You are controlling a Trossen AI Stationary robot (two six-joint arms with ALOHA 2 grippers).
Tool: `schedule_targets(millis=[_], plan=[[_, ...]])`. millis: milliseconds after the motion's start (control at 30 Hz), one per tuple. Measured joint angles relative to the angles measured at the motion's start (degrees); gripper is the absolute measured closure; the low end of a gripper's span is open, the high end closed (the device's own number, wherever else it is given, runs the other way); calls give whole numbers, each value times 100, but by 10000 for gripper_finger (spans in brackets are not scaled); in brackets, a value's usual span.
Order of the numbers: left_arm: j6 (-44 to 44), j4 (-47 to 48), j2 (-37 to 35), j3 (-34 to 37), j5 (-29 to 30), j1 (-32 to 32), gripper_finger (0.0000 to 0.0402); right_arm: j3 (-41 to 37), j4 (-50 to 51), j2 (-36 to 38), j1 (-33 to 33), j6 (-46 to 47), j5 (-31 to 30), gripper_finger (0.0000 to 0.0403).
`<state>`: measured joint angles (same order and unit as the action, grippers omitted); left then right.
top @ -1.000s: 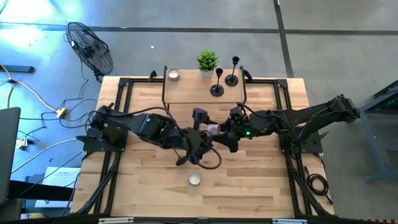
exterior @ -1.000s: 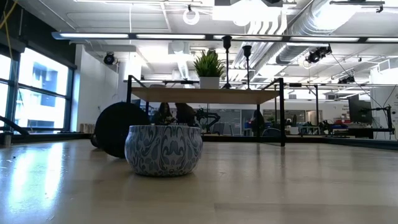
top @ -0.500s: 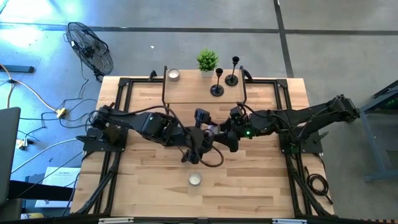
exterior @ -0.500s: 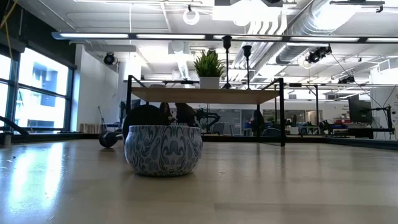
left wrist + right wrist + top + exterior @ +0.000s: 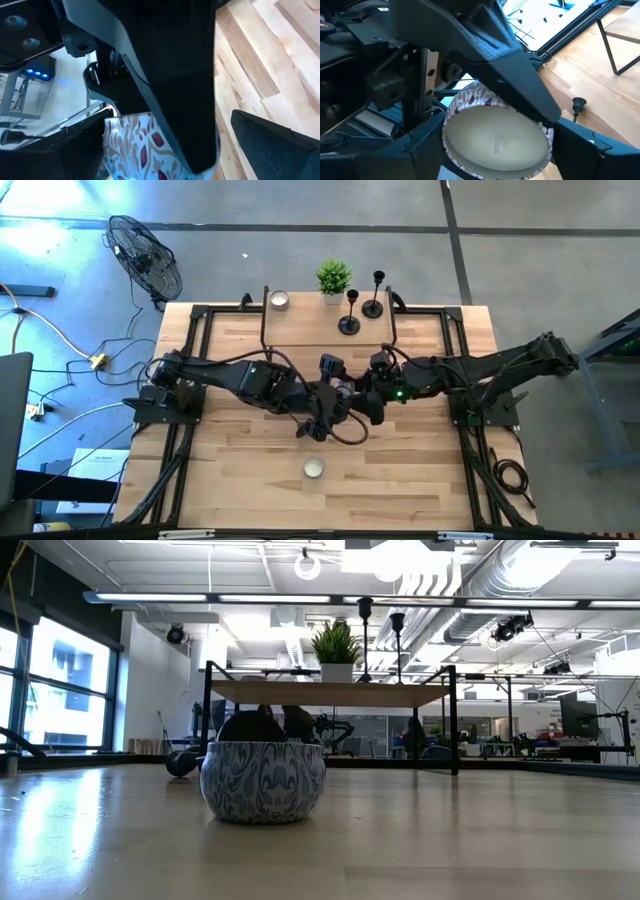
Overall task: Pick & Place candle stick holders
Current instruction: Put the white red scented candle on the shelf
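Two candle stick holders (image 5: 360, 307) are seen on the raised shelf (image 5: 310, 330). Before it, a patterned candle tin (image 5: 495, 137) is clamped by the right gripper (image 5: 352, 392); the left gripper (image 5: 322, 418) alongside: cannot tell.

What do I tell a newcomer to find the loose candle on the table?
Start at the wooden table and go to the side opposite the raised shelf. The lone candle stands there: a small round tin of white wax, with nothing touching it, unlike the shelf candle.
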<state>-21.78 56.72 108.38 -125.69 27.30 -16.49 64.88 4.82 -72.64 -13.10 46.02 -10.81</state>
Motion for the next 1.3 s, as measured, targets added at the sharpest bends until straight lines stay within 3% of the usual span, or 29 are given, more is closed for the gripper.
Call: schedule_targets(millis=[300,433,833,1300], plan=[[83,18,-1,0,75,-2,5,0,27,0,0,-2,100,115],[104,-1,-2,0,511,-2,6,0,30,0,0,-5,130,115],[125,23,26,0,436,-4,101,-2,38,0,12,-20,153,115],[264,6,57,0,523,-7,107,-7,44,0,37,0,203,115]])
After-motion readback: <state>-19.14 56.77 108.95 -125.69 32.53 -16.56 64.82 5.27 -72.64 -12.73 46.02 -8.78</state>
